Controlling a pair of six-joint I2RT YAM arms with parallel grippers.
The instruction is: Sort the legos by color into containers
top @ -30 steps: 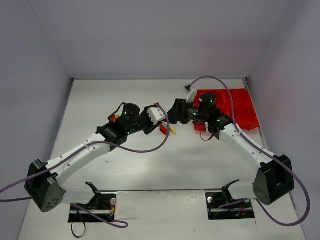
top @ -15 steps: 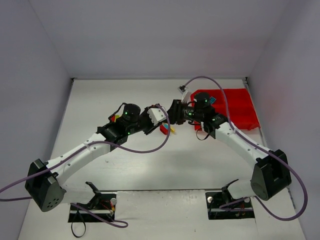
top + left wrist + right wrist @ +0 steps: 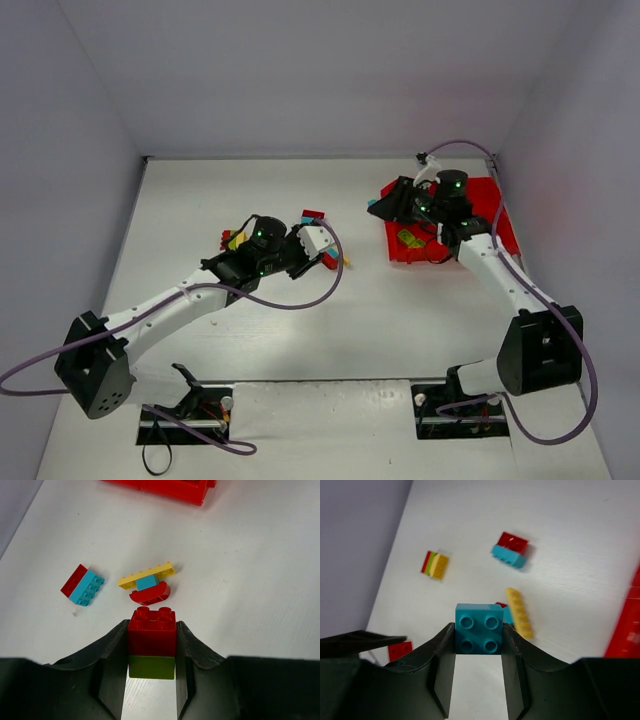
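From above, the right gripper [image 3: 385, 206] hangs at the left edge of the red tray [image 3: 497, 228], one compartment showing a green brick [image 3: 407, 238]. In the left wrist view the left gripper [image 3: 151, 626] pinches a red-on-green stack [image 3: 151, 645] beside the loose pile [image 3: 147, 582]; that needs splitting, I reckon. The right wrist view shows the right gripper clamped on a cyan brick [image 3: 479, 635] over the table [image 3: 570, 530], so I'd carry it past the tray wall before releasing.

Red-and-lime stacked bricks [image 3: 151, 642], lone cyan brick [image 3: 479, 636], red divided tray [image 3: 506, 235] far right
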